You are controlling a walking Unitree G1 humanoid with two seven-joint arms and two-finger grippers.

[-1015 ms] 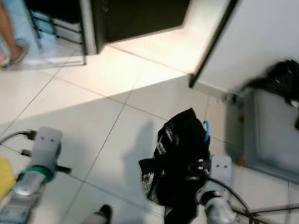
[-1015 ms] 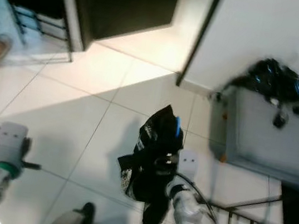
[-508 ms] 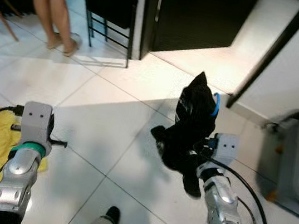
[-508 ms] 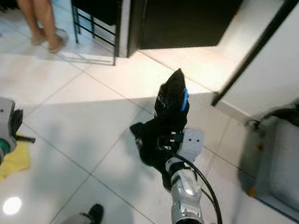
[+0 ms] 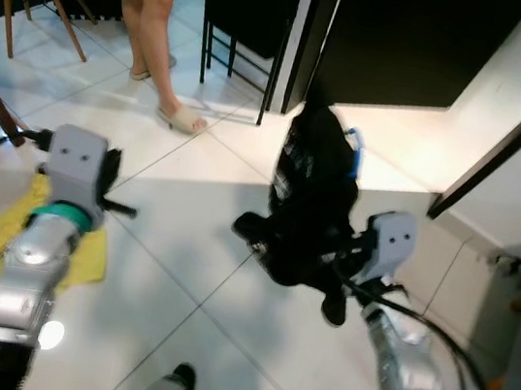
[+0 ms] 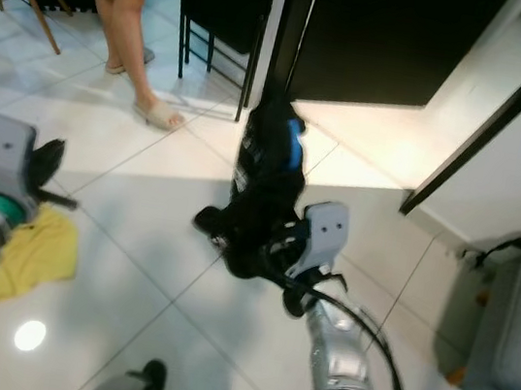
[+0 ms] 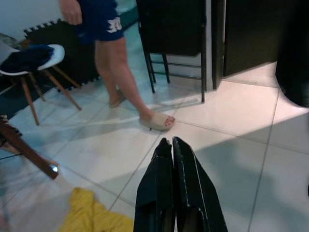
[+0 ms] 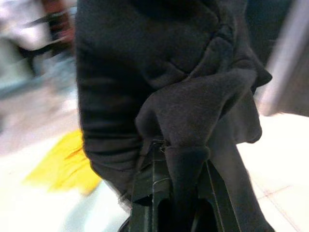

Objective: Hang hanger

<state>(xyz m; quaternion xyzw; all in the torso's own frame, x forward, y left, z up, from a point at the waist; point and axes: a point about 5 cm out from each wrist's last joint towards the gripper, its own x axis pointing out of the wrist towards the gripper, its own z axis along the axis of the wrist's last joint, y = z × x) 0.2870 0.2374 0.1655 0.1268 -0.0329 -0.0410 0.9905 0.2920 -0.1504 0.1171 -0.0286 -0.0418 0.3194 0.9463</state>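
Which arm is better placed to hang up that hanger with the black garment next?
Right. The right gripper is already shut on the black garment on its blue hanger, held up before the robot. The left gripper is shut and holds nothing, off to the side above the yellow cloth.

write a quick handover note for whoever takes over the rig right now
Right hand: shut on a black garment with a blue hanger poking out, carried above the floor tiles.
Left hand: shut, holding nothing.
A yellow cloth lies on the floor; a person stands ahead beside a black rack.
Done: garment picked up. Left: hang it; no rail visible yet.
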